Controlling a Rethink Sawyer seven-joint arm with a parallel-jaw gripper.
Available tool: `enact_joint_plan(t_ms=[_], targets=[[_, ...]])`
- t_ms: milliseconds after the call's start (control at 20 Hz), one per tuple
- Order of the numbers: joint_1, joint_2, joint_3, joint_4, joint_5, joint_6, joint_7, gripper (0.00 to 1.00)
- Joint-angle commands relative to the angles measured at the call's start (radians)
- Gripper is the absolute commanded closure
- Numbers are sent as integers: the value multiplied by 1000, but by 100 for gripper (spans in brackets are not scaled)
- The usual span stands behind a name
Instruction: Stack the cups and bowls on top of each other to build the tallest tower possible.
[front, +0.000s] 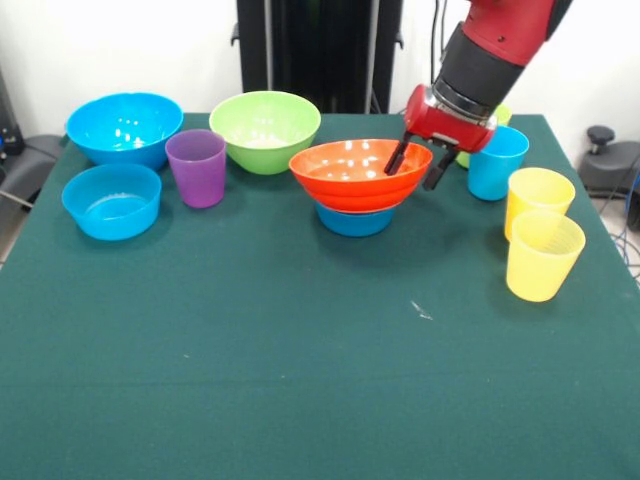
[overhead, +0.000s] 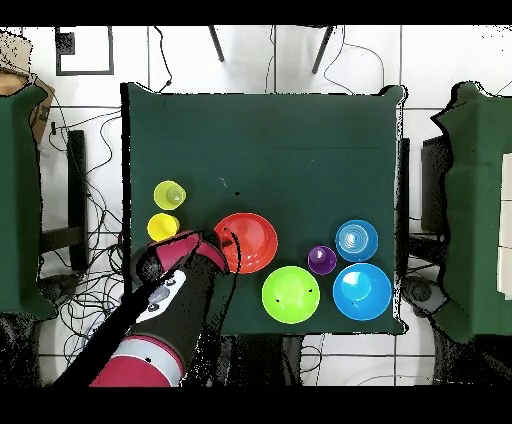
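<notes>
Tower (front: 358, 190) only two pieces high so far, just right of centre in the front view: wide orange bowl (front: 352, 172) seated upright on a small blue bowl (front: 353, 221), of which only the lower part shows beneath. Nothing on top of the orange bowl yet.

Gripper (front: 419, 166) hanging at the orange bowl's right rim, fingers parted, one tip inside the bowl and the other outside, so straddling the rim; whether pinching the rim or just clear of it, impossible to tell. Nothing else held.

Purple cup (front: 197, 167) standing alone on the green table (front: 320, 380), left of centre, apart from the tower. Behind it to the right, lime green bowl (front: 264, 129). Large blue bowl (front: 124, 127) at upper left, another small blue bowl (front: 111, 200) just below it. Blue cup (front: 496, 162) right of the gripper, with a sliver of lime green cup (front: 501, 114) behind the arm. Two yellow cups (front: 540, 232) at right, touching or nearly so.

In the overhead view, orange bowl (overhead: 246, 242) near centre with the arm reaching up from the bottom edge to its left side; yellow cups (overhead: 166, 210) further left.

Judged from this: barely begun. One stacking step done, eight pieces left loose, none nested.
</notes>
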Motion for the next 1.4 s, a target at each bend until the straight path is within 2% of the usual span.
enact_joint_plan(t_ms=[50, 650, 1150, 1200, 1400], targets=[[24, 52, 47, 28, 53, -74, 214, 0], [38, 51, 35, 26, 62, -65, 198, 0], [22, 40, 58, 39, 54, -71, 172, 0], [20, 39, 61, 40, 53, -72, 170, 100], [17, 40, 64, 39, 54, -75, 167, 100]])
